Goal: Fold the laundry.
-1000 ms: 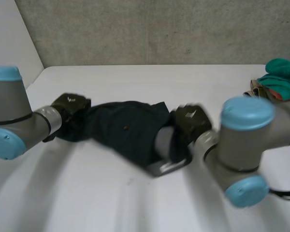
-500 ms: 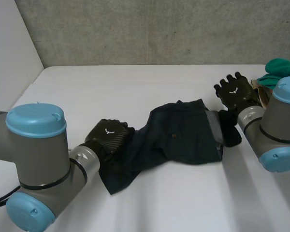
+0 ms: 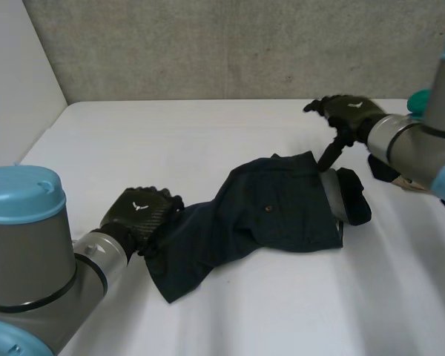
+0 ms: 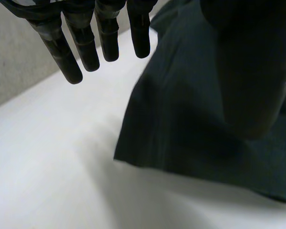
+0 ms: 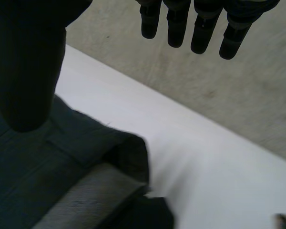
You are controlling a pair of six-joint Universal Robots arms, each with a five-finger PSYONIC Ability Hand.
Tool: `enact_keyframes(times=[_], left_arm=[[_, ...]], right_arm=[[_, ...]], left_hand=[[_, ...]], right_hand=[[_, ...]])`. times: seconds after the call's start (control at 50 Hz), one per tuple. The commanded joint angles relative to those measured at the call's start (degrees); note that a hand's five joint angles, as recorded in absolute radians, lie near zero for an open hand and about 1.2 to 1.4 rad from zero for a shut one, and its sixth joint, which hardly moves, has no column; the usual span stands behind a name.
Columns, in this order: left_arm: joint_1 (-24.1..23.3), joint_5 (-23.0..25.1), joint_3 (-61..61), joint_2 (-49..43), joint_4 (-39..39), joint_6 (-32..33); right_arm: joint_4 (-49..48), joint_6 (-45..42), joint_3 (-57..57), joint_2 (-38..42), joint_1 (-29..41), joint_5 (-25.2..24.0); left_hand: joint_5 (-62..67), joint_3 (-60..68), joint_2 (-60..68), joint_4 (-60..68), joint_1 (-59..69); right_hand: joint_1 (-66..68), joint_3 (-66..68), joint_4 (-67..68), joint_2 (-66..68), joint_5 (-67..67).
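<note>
dark garment (image 3: 271, 208) between left hand (image 3: 141, 215), right hand (image 3: 348, 113)

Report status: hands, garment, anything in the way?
Left hand open at leg end of dark garment. Right hand open over its grey waistband. Garment rumpled, not yet folded. Green cloth beyond right arm, apart.

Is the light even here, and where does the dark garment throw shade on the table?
Head view: soft even light, no glare on the table; the dark garment shows few folds. Left wrist view: a pale shade lies beneath the garment's hem. Right wrist view: the thumb of the right hand looks almost black.
</note>
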Motion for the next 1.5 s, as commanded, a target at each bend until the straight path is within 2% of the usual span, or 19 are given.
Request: enact_keyframes(times=[0.02,0.08,0.16,0.18,0.22,0.24,0.3,0.5,0.64,0.72,0.8,1.02,1.12,1.14,1.2,1.22,1.28,1.36,1.5], left_arm=[[2.4,0.5,2.6,-7.4,-0.1,-1.7],[2.5,0.4,4.0,-9.1,-0.1,-1.7],[2.5,0.4,6.1,-11.9,-0.1,-1.8],[2.5,0.5,6.8,-11.9,-0.1,-1.8],[2.5,0.6,7.6,-11.9,-0.1,-1.8],[2.4,0.4,8.9,-11.6,-0.1,-1.8],[2.3,0.4,11.1,-10.2,-0.1,-1.8],[3.2,0.2,19.5,8.1,-0.6,-0.9],[6.8,0.7,25.2,18.3,-1.0,-1.0],[7.1,1.8,27.2,19.3,-2.4,-1.0],[6.9,3.5,28.0,18.2,-2.9,-1.1],[7.2,3.6,30.8,-0.6,-0.6,-0.8],[7.2,3.6,40.5,-9.9,7.3,2.4],[7.2,3.6,43.8,-11.5,11.3,3.8],[7.2,3.7,47.9,-13.0,19.1,5.0],[7.2,3.7,49.5,-13.2,25.1,5.2],[7.6,2.7,51.1,-12.7,36.6,4.6],[8.0,1.5,50.7,-12.6,42.7,4.5],[8.4,1.1,44.0,-12.2,36.7,4.3]], right_arm=[[0.9,1.6,-8.0,10.9,2.9,0.2],[0.9,1.5,-9.6,13.3,3.8,0.8],[0.9,1.2,-11.9,15.9,5.7,1.9],[0.9,1.0,-12.2,16.2,5.9,2.1],[0.8,0.8,-12.6,16.3,6.1,2.2],[0.6,0.7,-12.7,15.7,6.1,2.3],[0.4,-0.6,-12.6,14.0,6.1,2.9],[-1.2,-15.6,-4.1,-11.7,6.1,4.3],[0.8,-18.4,-2.6,-23.8,4.8,3.3],[3.3,-18.5,-2.6,-27.7,3.1,2.9],[5.3,-18.5,-2.2,-27.2,3.0,2.3],[3.0,-17.2,-1.3,-14.8,3.6,2.3],[-10.8,-13.0,-3.2,-10.4,4.0,5.1],[-17.6,-11.1,-3.5,-9.9,4.1,7.1],[-30.0,-8.4,-3.5,-9.6,4.1,10.0],[-37.7,-7.5,-3.1,-9.6,4.1,11.1],[-49.4,-6.4,-2.1,-10.1,4.3,12.1],[-52.8,-6.3,-1.8,-10.8,5.2,11.6],[-47.9,-6.3,2.3,-11.1,6.0,10.7]], left_hand=[[6.1,5.2,5.3,5.5,4.9],[12.6,11.7,11.9,12.1,11.4],[36.3,35.4,35.5,35.7,35.1],[51.9,50.9,51.1,51.3,50.6],[62.4,61.5,61.6,61.8,61.2],[62.4,61.5,61.7,61.8,61.2],[62.4,61.5,61.7,61.8,61.2],[62.4,61.5,61.7,61.8,61.2],[62.4,61.5,61.7,61.8,61.2],[62.4,61.5,61.7,61.8,61.2],[62.4,61.5,61.7,61.8,61.2],[62.4,61.5,61.7,61.8,61.2],[62.4,61.5,61.7,61.8,61.2],[62.4,61.5,61.7,61.8,61.2],[62.4,61.5,61.7,61.8,61.2],[62.4,61.5,61.7,61.8,61.2],[62.4,61.5,61.7,61.8,61.2],[62.4,61.5,61.7,61.8,61.2],[62.4,61.5,61.7,61.8,61.2]], right_hand=[[9.4,8.2,8.2,9.4,7.8],[11.6,10.4,10.4,11.6,10.0],[23.8,22.6,22.6,23.8,22.2],[37.3,36.1,36.2,37.3,35.7],[60.9,59.7,59.7,60.9,59.3],[66.8,65.6,65.6,66.8,65.2],[66.8,65.7,65.7,66.8,65.2],[66.8,65.7,65.7,66.8,65.2],[66.8,65.7,65.7,66.8,65.2],[66.8,65.7,65.7,66.8,65.2],[66.8,65.7,65.7,66.8,65.2],[66.8,65.7,65.7,66.8,65.2],[66.8,65.7,65.7,66.8,65.2],[66.8,65.7,65.7,66.8,65.2],[66.8,65.7,65.7,66.8,65.2],[66.8,65.7,65.7,66.8,65.2],[66.8,65.7,65.7,66.8,65.2],[66.8,65.7,65.7,66.8,65.2],[66.8,65.7,65.7,66.8,65.2]])
